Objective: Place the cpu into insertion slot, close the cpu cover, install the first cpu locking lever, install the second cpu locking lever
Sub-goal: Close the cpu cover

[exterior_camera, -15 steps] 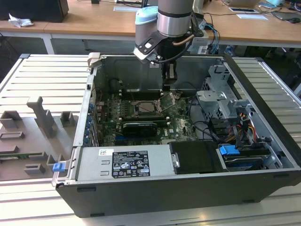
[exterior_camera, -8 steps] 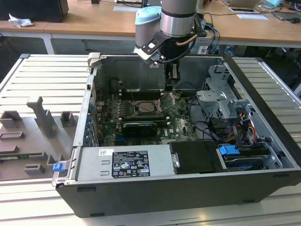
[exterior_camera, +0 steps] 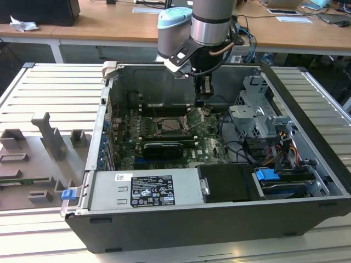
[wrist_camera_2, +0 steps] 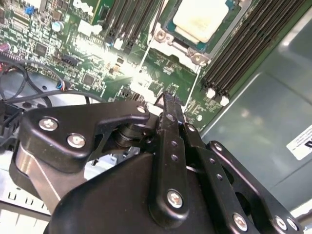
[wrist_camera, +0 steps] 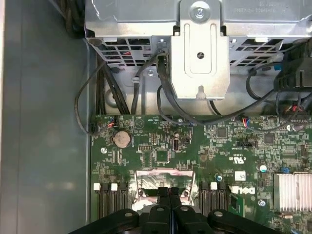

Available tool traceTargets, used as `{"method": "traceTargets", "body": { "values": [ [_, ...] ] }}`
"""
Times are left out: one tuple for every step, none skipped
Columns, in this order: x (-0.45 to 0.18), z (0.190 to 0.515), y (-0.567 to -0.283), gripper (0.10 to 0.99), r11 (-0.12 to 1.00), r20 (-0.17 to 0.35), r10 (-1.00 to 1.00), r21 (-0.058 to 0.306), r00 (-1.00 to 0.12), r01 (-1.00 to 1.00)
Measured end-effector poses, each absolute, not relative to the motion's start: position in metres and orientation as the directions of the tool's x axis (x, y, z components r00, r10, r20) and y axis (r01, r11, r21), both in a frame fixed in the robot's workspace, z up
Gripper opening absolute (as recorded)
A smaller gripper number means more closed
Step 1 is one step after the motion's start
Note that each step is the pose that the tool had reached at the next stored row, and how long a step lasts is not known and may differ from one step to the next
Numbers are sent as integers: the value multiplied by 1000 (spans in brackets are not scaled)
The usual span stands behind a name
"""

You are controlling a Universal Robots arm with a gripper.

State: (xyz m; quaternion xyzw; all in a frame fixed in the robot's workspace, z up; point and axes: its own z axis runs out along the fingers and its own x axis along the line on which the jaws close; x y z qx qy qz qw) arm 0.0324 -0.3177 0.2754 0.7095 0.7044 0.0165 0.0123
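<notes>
Cpu [wrist_camera_2: 202,17] is sitting pale face up in the insertion slot [exterior_camera: 171,125], so the first step looks done. The slot is lying near the middle of the motherboard [wrist_camera: 161,141], between the banks of long memory slots [wrist_camera_2: 248,44] and closer to the far wall of the computer case [exterior_camera: 164,230] than to its near wall.

The cpu cover [exterior_camera: 196,116] is not lying over the chip. It is standing tilted up off the slot's edge on the exterior view's right, with its cut-out centre showing the green board through it. Its hinged edge is running along that side of the slot, and its free edge is pointing up toward the arm.

The pincer [exterior_camera: 201,103] is hanging straight down into the case directly above the raised cover. Its tips are coming right up to the cover's free edge in the first wrist view, though I cannot tell whether they are touching it. Its fingers [wrist_camera: 161,210] are pressed together in a narrow stance, and nothing is showing between them.

From the pincer, then, the slot and chip are lying toward the exterior view's left, with the cover leaning between them. The case is resting on the slatted metal table [exterior_camera: 49,76].
</notes>
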Motion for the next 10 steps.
{"method": "traceTargets", "body": {
  "values": [
    [34,275,-318,106,-7,6,1000,40,7,999],
    [35,274,-318,106,-7,6,1000,40,7,999],
    [37,273,-317,106,-7,6,1000,39,7,999],
    [39,272,-317,106,-7,6,1000,39,7,999],
    [41,270,-317,106,-7,6,1000,38,7,999],
    [42,269,-317,106,-7,6,1000,38,7,999],
    [44,268,-317,106,-7,6,1000,37,7,999],
    [45,267,-317,106,-7,6,1000,37,7,999],
    [46,266,-317,106,-7,6,1000,37,7,999],
    [48,265,-317,106,-7,6,1000,36,7,999]
  ]
}}
